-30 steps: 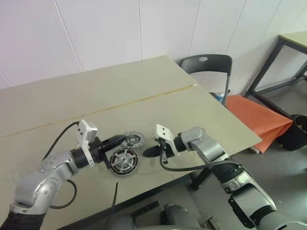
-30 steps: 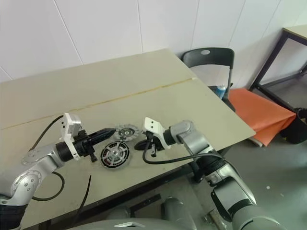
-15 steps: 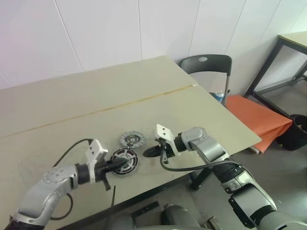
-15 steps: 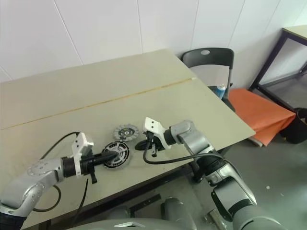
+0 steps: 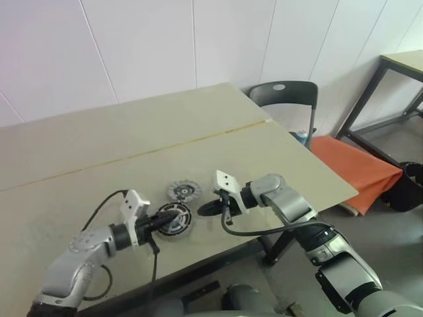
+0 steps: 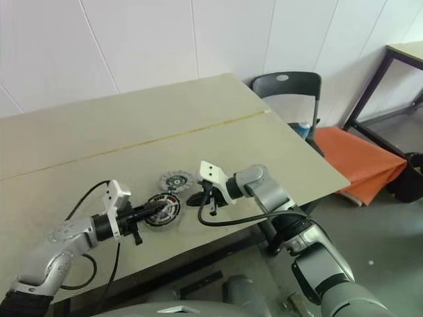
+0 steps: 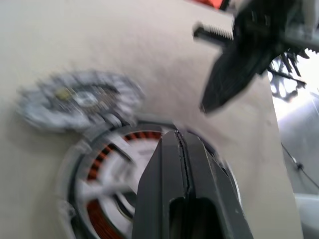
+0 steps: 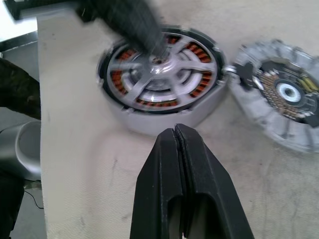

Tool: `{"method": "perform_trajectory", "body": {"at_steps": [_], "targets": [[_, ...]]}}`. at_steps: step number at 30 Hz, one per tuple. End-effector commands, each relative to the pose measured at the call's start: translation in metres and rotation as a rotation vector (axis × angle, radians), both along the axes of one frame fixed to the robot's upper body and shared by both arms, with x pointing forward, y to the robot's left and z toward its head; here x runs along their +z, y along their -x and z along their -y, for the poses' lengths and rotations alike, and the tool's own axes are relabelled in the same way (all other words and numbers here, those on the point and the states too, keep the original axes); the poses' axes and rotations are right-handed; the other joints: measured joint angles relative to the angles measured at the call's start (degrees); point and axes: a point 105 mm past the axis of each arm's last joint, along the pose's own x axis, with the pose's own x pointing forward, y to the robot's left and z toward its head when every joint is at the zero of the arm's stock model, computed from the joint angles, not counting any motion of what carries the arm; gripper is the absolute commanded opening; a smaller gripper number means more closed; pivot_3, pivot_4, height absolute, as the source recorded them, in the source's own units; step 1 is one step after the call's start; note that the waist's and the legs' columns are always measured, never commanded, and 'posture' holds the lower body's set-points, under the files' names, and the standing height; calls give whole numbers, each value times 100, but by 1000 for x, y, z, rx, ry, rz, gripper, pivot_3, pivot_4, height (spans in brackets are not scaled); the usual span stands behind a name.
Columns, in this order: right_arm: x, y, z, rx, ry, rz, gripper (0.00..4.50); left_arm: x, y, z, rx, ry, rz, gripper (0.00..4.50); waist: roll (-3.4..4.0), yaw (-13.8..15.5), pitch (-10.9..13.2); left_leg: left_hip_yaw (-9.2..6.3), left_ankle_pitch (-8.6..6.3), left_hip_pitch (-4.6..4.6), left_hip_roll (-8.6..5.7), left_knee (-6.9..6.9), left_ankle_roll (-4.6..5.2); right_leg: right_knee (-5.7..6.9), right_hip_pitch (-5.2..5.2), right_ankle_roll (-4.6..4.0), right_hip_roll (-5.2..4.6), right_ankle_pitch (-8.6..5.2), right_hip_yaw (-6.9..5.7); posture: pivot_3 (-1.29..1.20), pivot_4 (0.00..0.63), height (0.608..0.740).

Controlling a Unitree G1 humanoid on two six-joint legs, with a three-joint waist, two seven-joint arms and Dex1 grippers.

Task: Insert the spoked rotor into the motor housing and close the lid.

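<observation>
Lowered since a second ago, our left gripper (image 5: 173, 216) is pinched shut, empty, tip over the spoked rotor (image 8: 158, 68) seated in the motor housing (image 5: 174, 220). Our right gripper (image 5: 203, 210), closed too, hovers just beside it on the table (image 5: 132, 139); the lid (image 5: 183, 191) lies alongside.

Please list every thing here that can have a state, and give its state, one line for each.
spoked rotor: seated inside the housing, spokes up.
motor housing: flat on the table, open on top, no lid on it.
lid: lying on the table beside the housing, not fitted.
left gripper: jaws shut, tip at the rotor's hub.
right gripper: jaws shut, holding nothing, beside the housing.
chair: a blue can on its seat, by the table.
</observation>
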Motion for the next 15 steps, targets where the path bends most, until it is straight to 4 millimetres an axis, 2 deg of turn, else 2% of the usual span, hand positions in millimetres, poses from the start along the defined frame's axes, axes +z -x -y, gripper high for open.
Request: {"method": "perform_trajectory", "body": {"at_steps": [1,8,10,12,15], "targets": [[13,-3,-5,25,-21,45,0,11,0,0,-5,10,38,23,0,1,0,4,-1,-6,0,-5,2,-1,-8,13,0,8,1,0,0,740],[14,-4,-5,28,-20,50,0,-19,12,0,-23,-132,-87,23,-2,7,-2,-2,-1,-28,2,-51,2,-9,-45,16,0,10,7,0,0,740],[15,-4,-4,27,-20,53,0,-31,14,-4,-19,-220,-110,23,-2,7,-2,0,-2,-25,1,-51,3,-9,-43,16,0,9,6,0,0,740],[15,-5,-4,26,-20,56,0,-31,11,-5,-8,-233,-93,23,0,6,-2,1,-1,-12,1,-51,2,-10,-31,15,-1,8,6,0,0,740],[18,-7,-5,9,-39,67,0,-16,-2,-7,37,-230,6,23,-1,6,-2,5,-1,1,0,-48,2,-10,-18,13,-2,6,7,0,0,740]]}}
